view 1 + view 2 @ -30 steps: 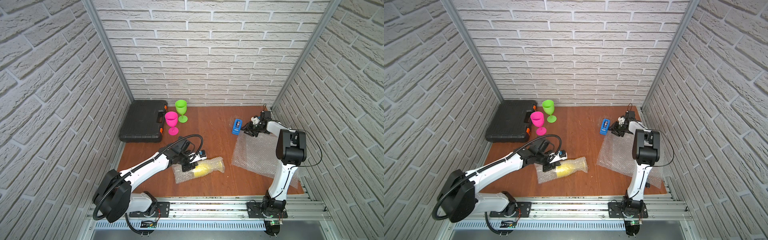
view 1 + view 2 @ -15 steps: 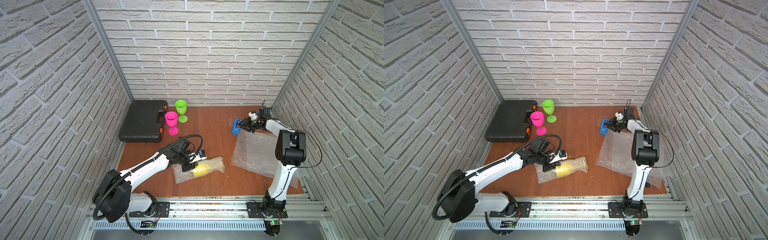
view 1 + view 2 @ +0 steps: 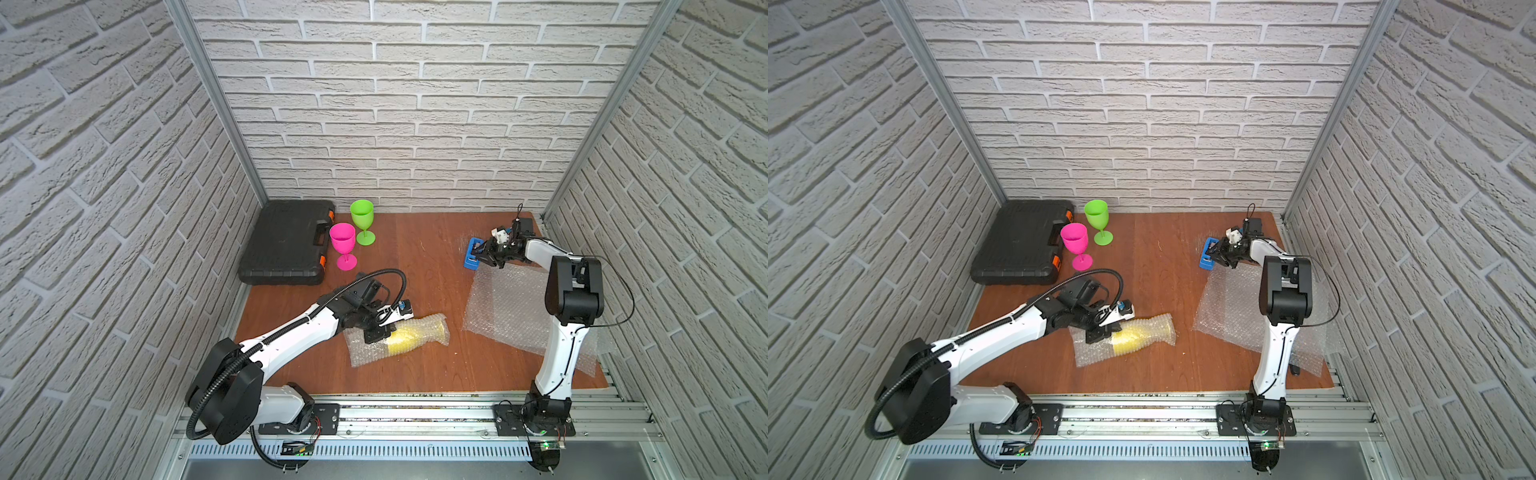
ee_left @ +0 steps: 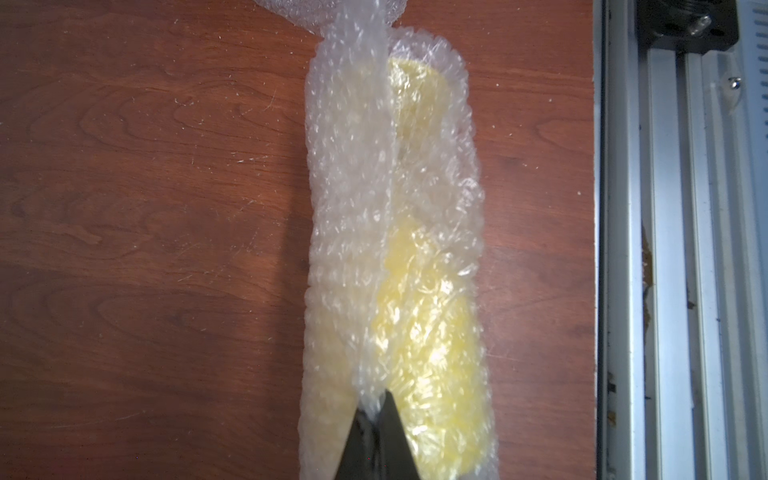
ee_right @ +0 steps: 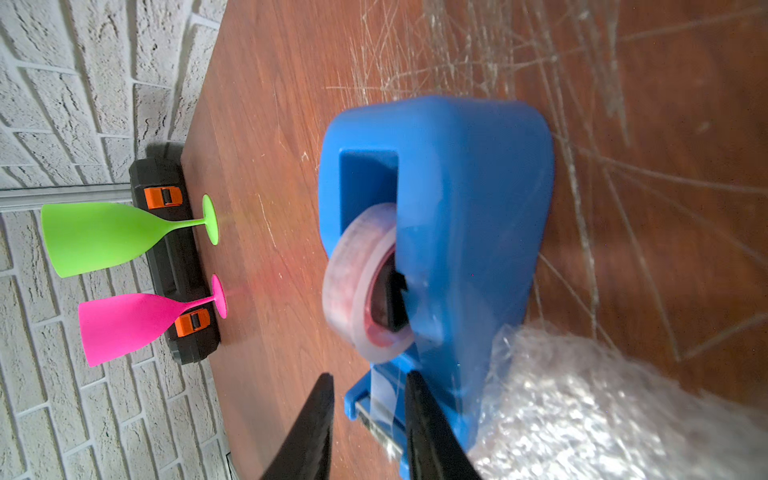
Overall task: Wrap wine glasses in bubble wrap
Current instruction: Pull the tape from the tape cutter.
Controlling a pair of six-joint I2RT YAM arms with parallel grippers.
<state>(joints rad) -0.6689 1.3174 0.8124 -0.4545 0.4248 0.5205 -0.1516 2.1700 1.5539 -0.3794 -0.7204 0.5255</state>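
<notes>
The left arm [image 3: 291,336] stretched low and forward from its base on the front rail, with the wrist tipped downward. The left gripper [image 3: 376,332] pointed at the tabletop, and its black fingers [image 4: 390,432] were pressed together on a fold of wrap [image 4: 374,208]. The right arm [image 3: 561,353] rose upright from its base, folded at the elbow and reached toward the back, its wrist turned toward the robot's left. The right gripper [image 3: 478,255] slanted downward. Its fingers [image 5: 311,428] were parted, one on each side of the dispenser's [image 5: 457,208] front end.
</notes>
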